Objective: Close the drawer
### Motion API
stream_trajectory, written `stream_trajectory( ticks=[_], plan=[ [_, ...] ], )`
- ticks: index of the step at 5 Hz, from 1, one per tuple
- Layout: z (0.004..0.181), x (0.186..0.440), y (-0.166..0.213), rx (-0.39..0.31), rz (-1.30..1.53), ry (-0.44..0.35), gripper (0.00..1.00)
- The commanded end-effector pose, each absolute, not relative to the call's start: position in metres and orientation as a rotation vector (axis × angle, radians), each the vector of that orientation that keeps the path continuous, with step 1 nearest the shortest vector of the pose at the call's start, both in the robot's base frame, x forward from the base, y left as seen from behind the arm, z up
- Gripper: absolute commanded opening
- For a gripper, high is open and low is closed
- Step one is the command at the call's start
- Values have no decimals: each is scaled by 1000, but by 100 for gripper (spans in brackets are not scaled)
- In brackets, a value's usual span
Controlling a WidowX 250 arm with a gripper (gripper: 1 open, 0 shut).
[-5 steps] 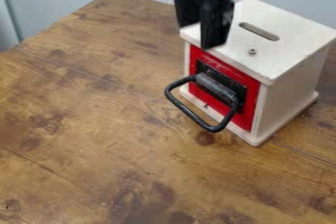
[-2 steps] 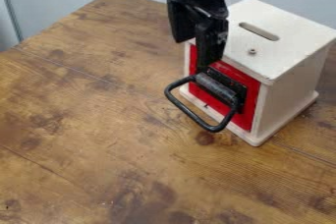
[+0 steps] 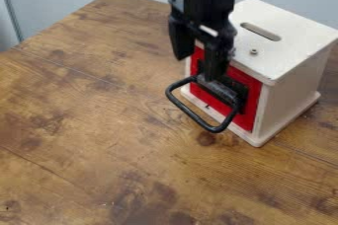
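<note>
Above the handle (image 3: 197, 108), the fingers (image 3: 200, 63) seem parted; come down outside it, then push straight in.

The white box (image 3: 275, 56) stands upright on the wooden counter (image 3: 99, 120), near its far edge, a slot in its top. Its drawer (image 3: 224, 96) has a red front and a white frame; the black loop handle (image 3: 199, 116) juts out over the counter. The black hand (image 3: 203, 61) points down in front of the box, above the handle, covering part of the red front.
</note>
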State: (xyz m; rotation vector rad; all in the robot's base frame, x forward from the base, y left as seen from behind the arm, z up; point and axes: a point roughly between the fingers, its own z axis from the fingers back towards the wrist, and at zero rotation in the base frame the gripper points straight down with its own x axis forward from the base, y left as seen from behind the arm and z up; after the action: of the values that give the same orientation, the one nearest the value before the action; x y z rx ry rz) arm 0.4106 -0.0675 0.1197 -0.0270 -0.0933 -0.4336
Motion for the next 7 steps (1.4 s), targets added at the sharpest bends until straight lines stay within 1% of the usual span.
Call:
stream_trajectory(
  ticks=[1,2,3,4,6,7],
  plan=[
    [125,420,-52,-4,-310,-163,100],
    [113,428,-43,-3,-222,-164,100],
    [111,441,-33,1,-201,-182,100],
    [111,442,-27,-2,-196,-187,100],
    [110,441,-52,-6,-142,-177,100],
    [106,440,-53,-20,-234,-179,100]
  ],
)
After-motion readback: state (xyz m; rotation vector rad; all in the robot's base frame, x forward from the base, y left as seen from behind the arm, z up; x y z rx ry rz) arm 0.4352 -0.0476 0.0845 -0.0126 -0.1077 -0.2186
